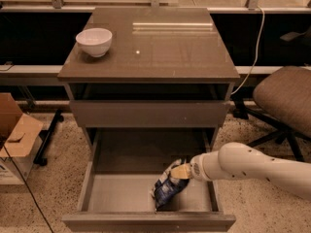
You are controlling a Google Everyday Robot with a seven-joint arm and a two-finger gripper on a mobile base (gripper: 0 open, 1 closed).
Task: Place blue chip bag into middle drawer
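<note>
At lower right the gripper (181, 172) releases the crinkled blue foil bag (166, 190) inside the shallow grey-brown drawer (116, 200); left standing, it may snag closing.

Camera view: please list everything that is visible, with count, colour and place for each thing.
Cabinet: one, brown, centre.
Bowl: one, white, on the cabinet top, back left.
Closed drawer: one, brown front, above the open one.
Open drawer: one, pale grey floor, pulled out at the bottom.
Chip bag: one, dark blue with white, inside the open drawer, right of centre, tilted.
Chair: one, brown seat, right.
Box: one, brown cardboard, on the floor, left.
Cable: one, white, right of the cabinet.
Arm: one, white, reaching in from the right.
Gripper: one, tan, at the bag's top edge.
</note>
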